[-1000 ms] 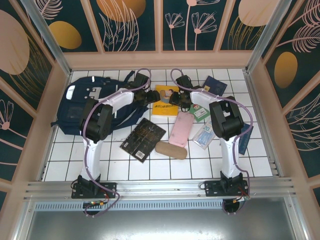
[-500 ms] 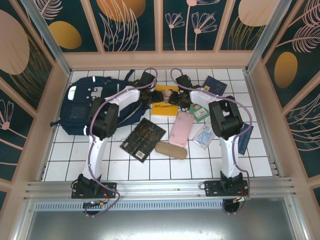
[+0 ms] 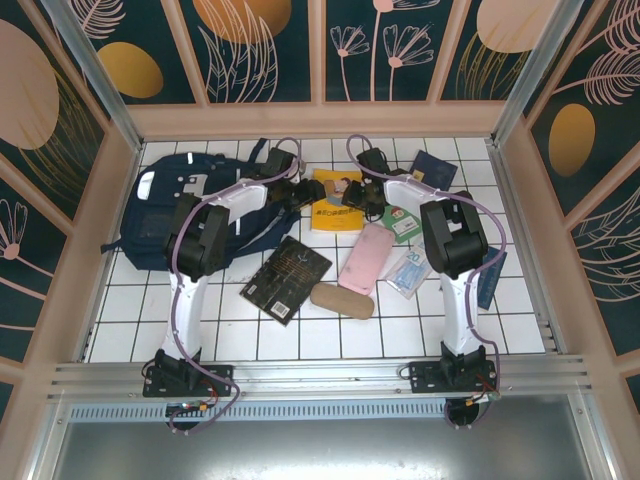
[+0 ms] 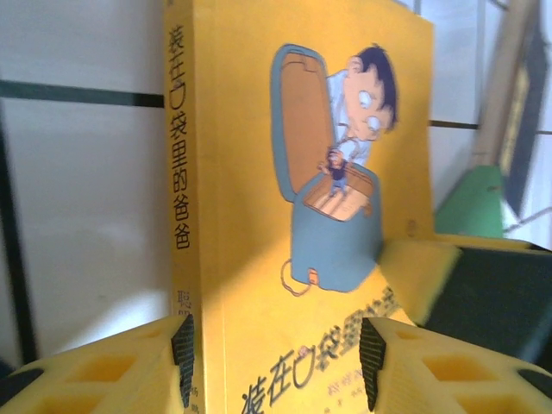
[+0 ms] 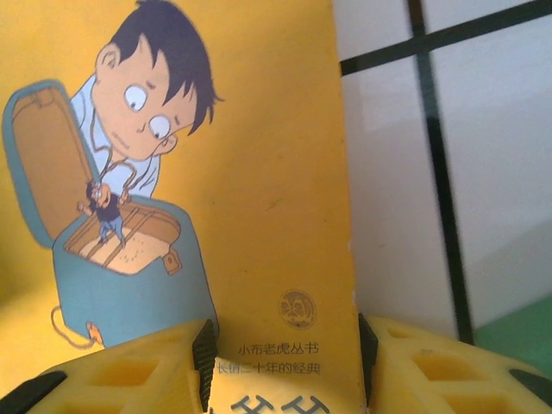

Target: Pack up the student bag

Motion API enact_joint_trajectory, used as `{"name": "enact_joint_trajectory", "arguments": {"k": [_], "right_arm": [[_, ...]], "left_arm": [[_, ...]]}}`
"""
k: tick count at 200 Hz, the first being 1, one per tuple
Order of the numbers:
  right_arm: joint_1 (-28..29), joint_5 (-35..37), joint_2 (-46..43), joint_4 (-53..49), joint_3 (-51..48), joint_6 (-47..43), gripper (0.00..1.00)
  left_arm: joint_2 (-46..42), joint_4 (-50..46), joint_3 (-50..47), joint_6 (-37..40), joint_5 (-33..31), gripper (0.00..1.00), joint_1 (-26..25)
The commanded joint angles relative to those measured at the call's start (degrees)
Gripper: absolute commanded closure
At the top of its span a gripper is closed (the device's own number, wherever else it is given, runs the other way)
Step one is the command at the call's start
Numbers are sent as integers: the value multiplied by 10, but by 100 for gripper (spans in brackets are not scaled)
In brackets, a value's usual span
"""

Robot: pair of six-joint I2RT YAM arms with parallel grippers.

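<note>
Left gripper (image 4: 276,349), right gripper (image 5: 283,358) part-open over yellow book (image 4: 259,172), hold unclear; navy, white-patched student bag (image 3: 150,228)

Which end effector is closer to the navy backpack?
Left. The left end effector is at the yellow book's edge beside the backpack; the right end effector is at the book's opposite edge.

We see bright, even overhead light on the white tiled table (image 3: 130,300), where shadows stay short and soft. The large dark navy fabric student bag (image 3: 150,225) loses detail in its folds. Both wrist views look soft: the yellow picture book (image 4: 250,172) blurs most toward the near edge.
</note>
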Motion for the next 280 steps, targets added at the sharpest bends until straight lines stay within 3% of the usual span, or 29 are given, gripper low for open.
{"name": "enact_joint_trajectory", "arguments": {"k": [1,25,57,91,177,236,280], "right_arm": [[12,-57,6,11,-8,18,52],[9,-58,-1,15,-14,19,52],[7,-66,-8,21,-22,21,52],[7,-48,-17,11,-27,16,52],[7,1,-19,-17,-34,-6,52],[6,16,-22,-27,-34,-10,52],[6,32,-23,-39,-27,-17,52]], "left_arm": [[-30,125,-23,-73,173,46,-40],[-30,134,-29,-73,173,46,-39],[-26,216,-73,-130,173,46,-39],[-38,67,-33,-43,48,44,-38],[-77,14,-47,-70,-224,41,-34],[-43,-70,-59,-60,-299,44,-16],[-71,-69,-86,-38,-293,43,13]]}}
